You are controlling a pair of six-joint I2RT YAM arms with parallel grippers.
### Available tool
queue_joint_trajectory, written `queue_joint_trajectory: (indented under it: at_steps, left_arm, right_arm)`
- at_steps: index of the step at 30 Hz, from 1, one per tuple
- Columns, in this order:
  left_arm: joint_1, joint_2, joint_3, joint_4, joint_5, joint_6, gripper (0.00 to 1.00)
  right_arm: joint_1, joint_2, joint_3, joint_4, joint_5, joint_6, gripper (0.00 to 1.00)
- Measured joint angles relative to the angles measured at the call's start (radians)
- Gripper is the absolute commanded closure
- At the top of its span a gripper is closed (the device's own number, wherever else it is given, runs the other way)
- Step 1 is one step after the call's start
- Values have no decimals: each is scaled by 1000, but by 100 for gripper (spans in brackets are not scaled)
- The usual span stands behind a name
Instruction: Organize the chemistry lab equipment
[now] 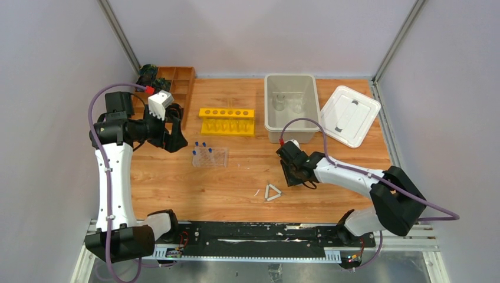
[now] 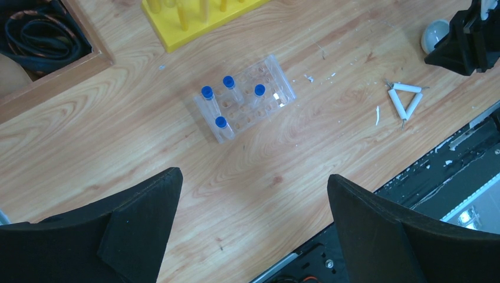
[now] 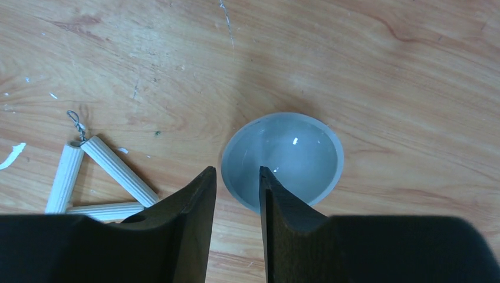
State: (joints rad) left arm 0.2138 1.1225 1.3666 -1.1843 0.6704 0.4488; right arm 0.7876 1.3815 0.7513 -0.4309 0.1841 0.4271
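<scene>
White round dish (image 3: 283, 159) sits on table (image 3: 383, 71), just beside small white triangle (image 3: 118, 171). My right gripper (image 3: 237, 172) right on it, jaws at slim gap astride near rim; can't tell if pinching. Left gripper (image 2: 253, 177) wide open, empty, well apart, nearer clear plastic tube rack (image 2: 244, 100). Right arm nearer.

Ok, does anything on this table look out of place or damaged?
White flakes lie scattered on the wooden table beside the small white rod triangle, possibly chipped-off bits. Nothing else stands out.
</scene>
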Motion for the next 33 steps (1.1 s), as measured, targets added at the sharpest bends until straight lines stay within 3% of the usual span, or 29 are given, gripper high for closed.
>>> queue_joint_trajectory:
  at_steps: [3,10,20,27,33]
  left_arm:
    - [0,0,0,0,0,0,0]
    - [0,-2,0,0,0,-3,0]
    - [0,-2,0,0,0,-12,0]
    - [0,-5,0,0,0,-14,0]
    - [0,-15,0,0,0,-14,0]
  right_arm:
    - [3,10,-13,15,8,0,70]
    - [21,6,-23,49,49,-2,100]
    - [48,-113,42,-83,90,-20,100]
    - [50,-206,350,-204,92,-82,100]
    - [41,-187,615,-256,111,-157,100]
